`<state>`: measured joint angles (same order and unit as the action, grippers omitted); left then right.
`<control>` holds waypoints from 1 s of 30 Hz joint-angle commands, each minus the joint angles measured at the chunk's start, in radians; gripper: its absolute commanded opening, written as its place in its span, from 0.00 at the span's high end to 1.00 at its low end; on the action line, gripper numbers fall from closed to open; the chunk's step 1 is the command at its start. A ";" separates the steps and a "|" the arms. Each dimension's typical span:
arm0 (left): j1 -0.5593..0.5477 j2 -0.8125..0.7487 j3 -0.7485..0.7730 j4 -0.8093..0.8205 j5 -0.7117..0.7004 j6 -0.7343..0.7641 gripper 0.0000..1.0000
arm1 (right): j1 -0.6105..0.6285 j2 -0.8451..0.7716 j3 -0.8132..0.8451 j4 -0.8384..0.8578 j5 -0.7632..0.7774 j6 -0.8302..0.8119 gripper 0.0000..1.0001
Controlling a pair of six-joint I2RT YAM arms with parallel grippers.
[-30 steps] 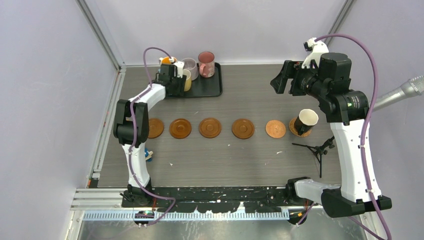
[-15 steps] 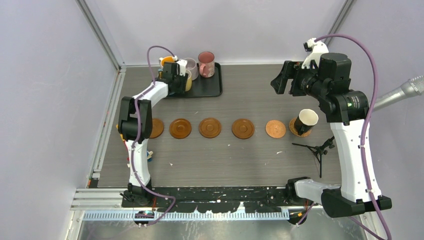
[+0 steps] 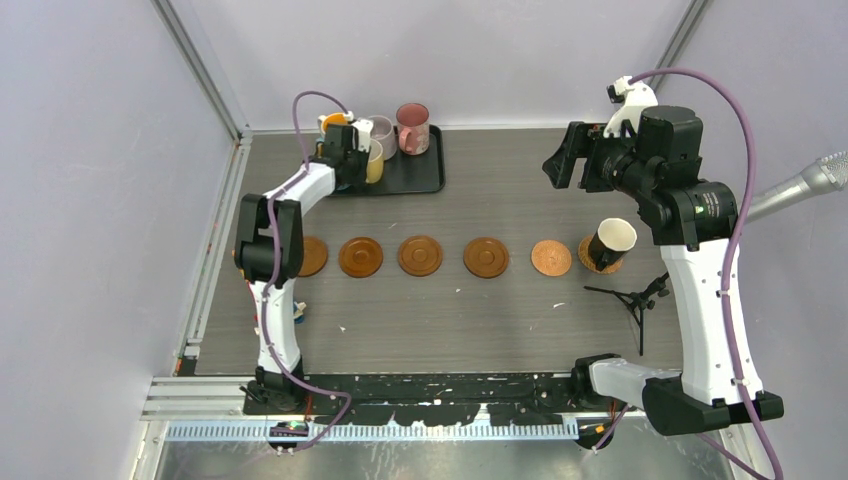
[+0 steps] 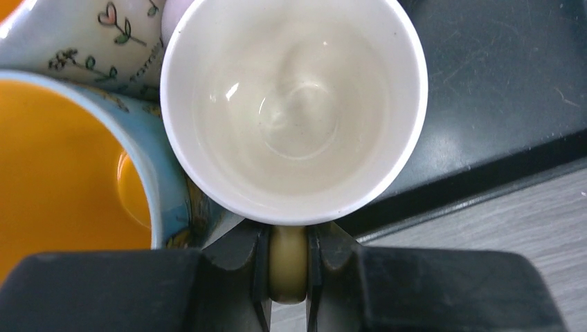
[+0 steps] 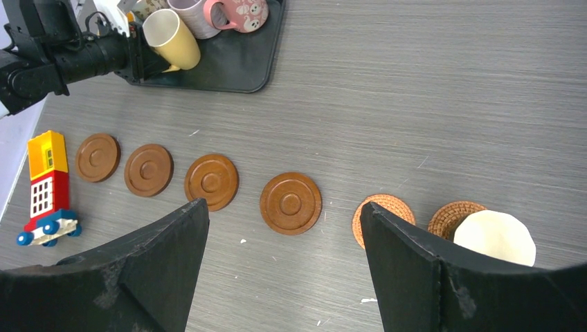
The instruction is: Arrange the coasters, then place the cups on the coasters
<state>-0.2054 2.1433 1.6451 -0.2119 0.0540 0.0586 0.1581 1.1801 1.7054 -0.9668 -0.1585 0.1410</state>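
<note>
Several round brown coasters [image 3: 420, 255] lie in a row across the table's middle. On the rightmost coaster [image 5: 453, 216] stands a black cup [image 3: 612, 242] with a white inside. The other cups crowd a black tray [image 3: 418, 172] at the back left. There my left gripper [image 4: 288, 266] is shut on the handle of the cream-yellow cup [image 4: 294, 111], which still sits on the tray. A blue patterned cup [image 4: 69, 159] with an orange inside touches it. The lilac cup [image 3: 380, 135] and pink cup [image 3: 412, 127] stand behind. My right gripper [image 5: 284, 205] hangs open and empty high over the row.
A toy block house on wheels [image 5: 47, 181] lies at the left end of the coaster row. A small black tripod [image 3: 630, 300] stands near the right arm. A microphone [image 3: 810, 185] pokes in from the right wall.
The left jaws have closed onto the cream-yellow cup's handle after a small reach forward at the tray. The right arm has not moved.
</note>
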 commanded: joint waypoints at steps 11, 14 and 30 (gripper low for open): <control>-0.065 -0.272 -0.223 0.268 0.085 0.034 1.00 | 0.004 -0.055 -0.002 0.023 -0.003 -0.012 0.15; -0.114 -0.310 -0.257 0.317 0.087 0.048 1.00 | 0.004 -0.060 -0.003 0.023 -0.004 -0.014 0.15; -0.657 -0.414 -0.256 0.287 -0.186 -0.156 1.00 | 0.004 -0.073 0.001 0.033 0.031 0.019 0.15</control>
<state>-0.7517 1.8069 1.3533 -0.0257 -0.0170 -0.0235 0.1581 1.1305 1.7012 -0.9665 -0.1463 0.1398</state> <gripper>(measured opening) 0.177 0.847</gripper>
